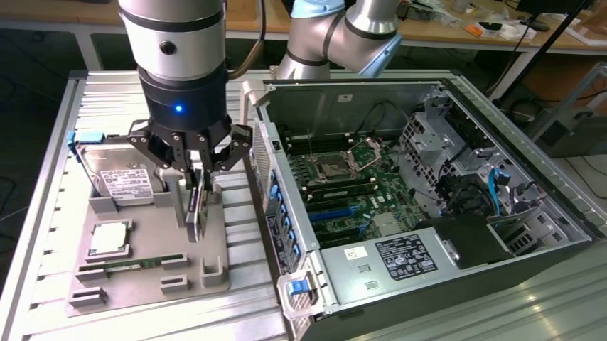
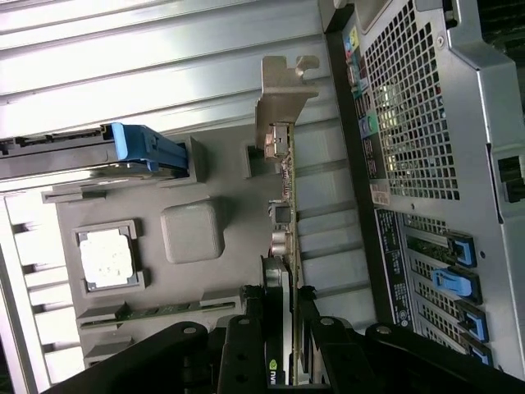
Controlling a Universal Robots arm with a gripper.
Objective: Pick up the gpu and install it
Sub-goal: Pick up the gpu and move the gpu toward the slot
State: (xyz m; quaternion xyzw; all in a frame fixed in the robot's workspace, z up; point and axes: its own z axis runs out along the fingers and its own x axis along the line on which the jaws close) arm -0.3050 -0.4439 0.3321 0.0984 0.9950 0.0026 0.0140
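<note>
The claw [image 1: 201, 169] is pinching the gpu [image 1: 196, 209] near its top edge, with one finger on each flat side. The gpu is held in the air above the gray tray [image 1: 142, 280] on the bench [image 1: 43, 234]. It is just to the exterior view's left of the open computer case [image 1: 427, 177]. It is holding still. The card is looking light, thin and stiff. It is also looking easy to hurt, with small parts sticking out along it. Holding the flat sides near the middle is looking safest, well away from the silver bracket [image 2: 283, 90].
</note>
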